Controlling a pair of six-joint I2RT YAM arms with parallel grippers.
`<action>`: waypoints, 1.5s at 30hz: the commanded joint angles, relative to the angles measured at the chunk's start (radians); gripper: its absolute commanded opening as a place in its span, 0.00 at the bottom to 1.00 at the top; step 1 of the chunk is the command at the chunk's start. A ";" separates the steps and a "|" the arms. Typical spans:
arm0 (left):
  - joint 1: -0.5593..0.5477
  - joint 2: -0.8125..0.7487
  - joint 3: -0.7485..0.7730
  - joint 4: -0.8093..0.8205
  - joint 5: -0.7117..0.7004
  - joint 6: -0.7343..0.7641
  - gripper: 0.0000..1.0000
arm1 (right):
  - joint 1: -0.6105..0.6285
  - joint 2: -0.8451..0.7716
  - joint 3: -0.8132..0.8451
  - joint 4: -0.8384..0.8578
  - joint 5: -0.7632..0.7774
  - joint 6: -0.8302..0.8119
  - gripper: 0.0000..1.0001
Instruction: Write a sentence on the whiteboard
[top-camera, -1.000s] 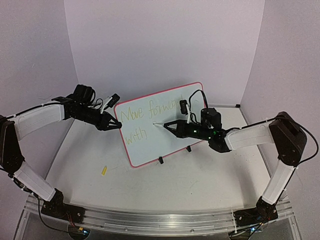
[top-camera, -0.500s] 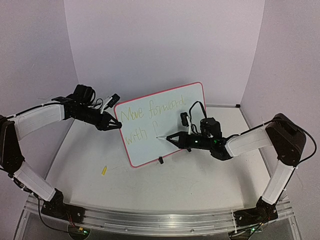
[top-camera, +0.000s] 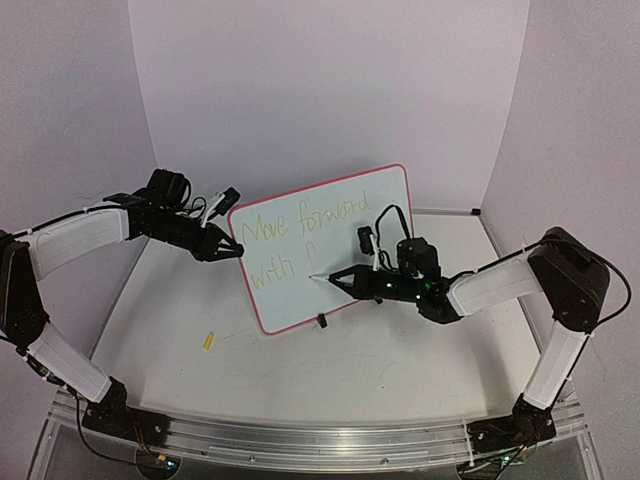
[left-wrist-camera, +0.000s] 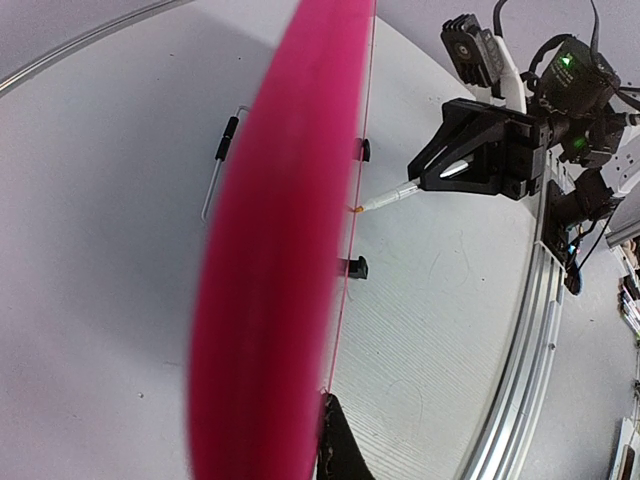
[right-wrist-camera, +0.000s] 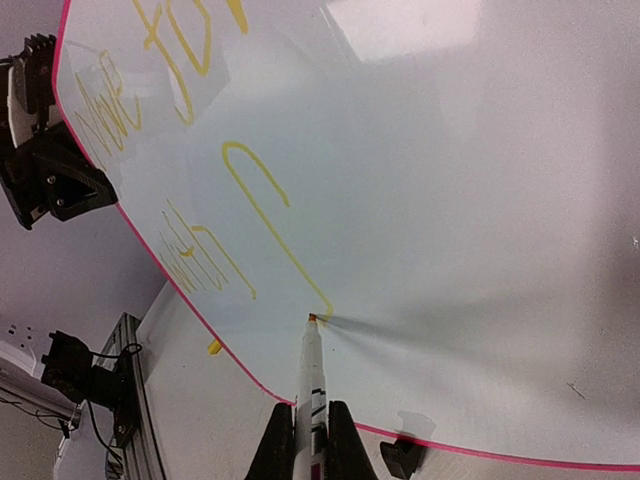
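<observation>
Lowered since a second ago: the right claw (top-camera: 335, 278), carried down the face of the whiteboard (top-camera: 290, 300) toward its lower rim. Board stands on its feet mid-worktop (top-camera: 300, 370), position unchanged, left rim clamped in the left claw (top-camera: 232, 250). Right claw is closed on a white marker (right-wrist-camera: 308, 380), tip touching the board. The sentence (top-camera: 300, 225) reads "Move forward with" plus a fresh long f-stroke; "faith" is judged barely begun.

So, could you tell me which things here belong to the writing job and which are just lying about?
In use: whiteboard, held at its edge by the left gripper; unfinished sentence; marker in the right gripper, tip on the board.
Lying about: small yellow piece on the table.
</observation>
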 joint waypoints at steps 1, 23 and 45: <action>-0.033 0.048 -0.007 -0.037 -0.086 0.046 0.00 | 0.010 -0.046 0.025 0.099 -0.001 0.017 0.00; -0.034 0.054 -0.007 -0.037 -0.084 0.044 0.00 | 0.014 -0.044 0.026 0.044 0.183 -0.006 0.00; -0.034 0.049 -0.007 -0.038 -0.087 0.046 0.00 | 0.014 -0.183 -0.061 0.056 0.150 -0.035 0.00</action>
